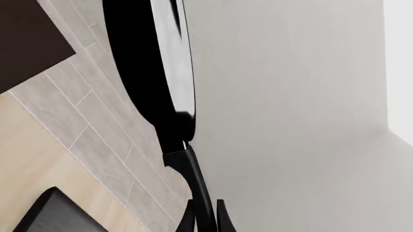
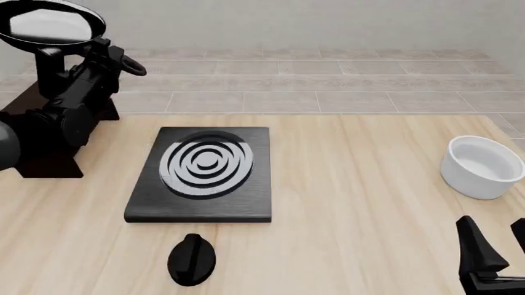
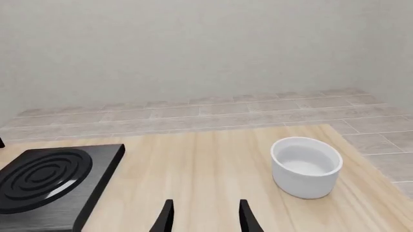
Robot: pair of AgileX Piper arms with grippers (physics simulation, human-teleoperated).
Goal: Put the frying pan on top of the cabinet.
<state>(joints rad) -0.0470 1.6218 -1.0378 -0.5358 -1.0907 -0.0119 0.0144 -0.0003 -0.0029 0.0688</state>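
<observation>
While the left gripper (image 1: 205,217) is clamped on the handle of the frying pan (image 2: 51,26), the pan hangs in the air at the far left, above the cabinet (image 2: 49,144), which the arm largely hides. The right gripper (image 3: 205,217) waits with fingers apart near the white bowl (image 3: 305,166). The stove plate (image 2: 203,175) and black knob (image 2: 192,259) lie mid-table. No writing or brand shows anywhere.
</observation>
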